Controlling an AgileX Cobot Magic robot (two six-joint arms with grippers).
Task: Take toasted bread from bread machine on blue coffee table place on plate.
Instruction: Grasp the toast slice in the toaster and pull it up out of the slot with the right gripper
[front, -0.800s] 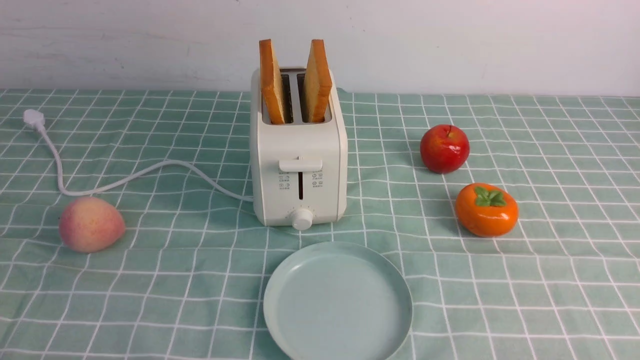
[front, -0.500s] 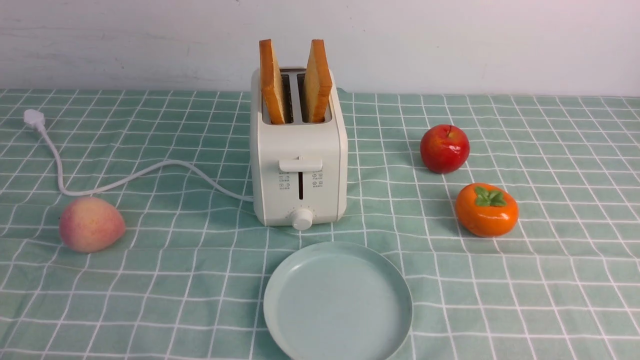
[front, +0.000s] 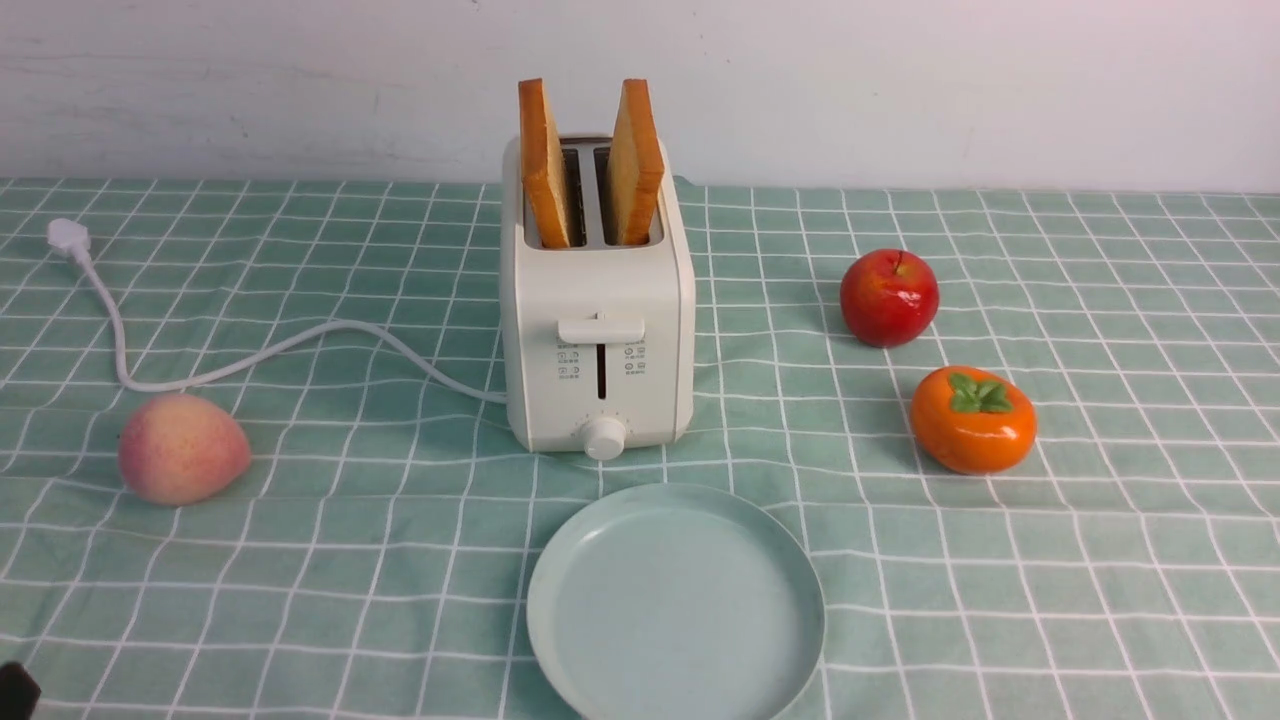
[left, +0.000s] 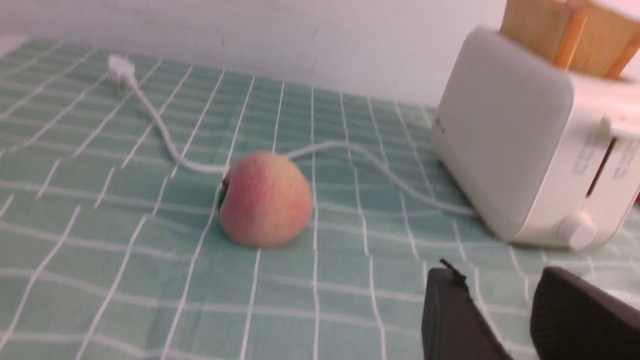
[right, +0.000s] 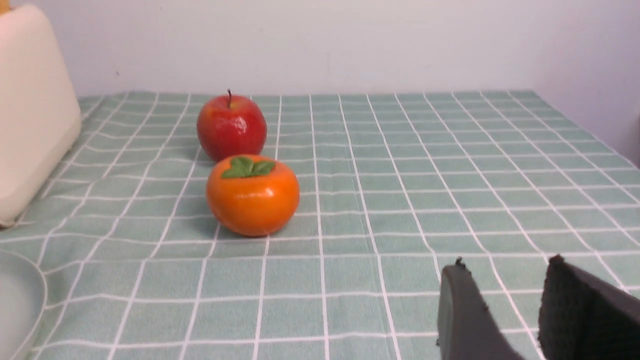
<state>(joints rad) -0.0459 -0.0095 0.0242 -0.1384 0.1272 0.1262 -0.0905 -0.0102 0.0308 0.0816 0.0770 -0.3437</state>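
Observation:
The cream-white bread machine (front: 598, 330) stands mid-table on the teal grid cloth (front: 1100, 560). Two toasted bread slices stand in its slots, the left slice (front: 543, 165) and the right slice (front: 634, 160). The pale blue-green plate (front: 676, 605) lies bare in front of it. My left gripper (left: 500, 280) is open and empty, well above the cloth, at the table's front left; a dark bit of it (front: 15, 690) shows at the front view's lower left corner. My right gripper (right: 505, 272) is open and empty over the cloth; it does not show in the front view.
A peach (front: 182, 447) lies left of the bread machine, by its white cord (front: 250, 358) and plug (front: 66, 238). A red apple (front: 889, 297) and an orange persimmon (front: 973, 419) lie to the right. A white wall stands behind.
A dark part of my left gripper has come into the front view's lower left corner. Nothing else has moved.

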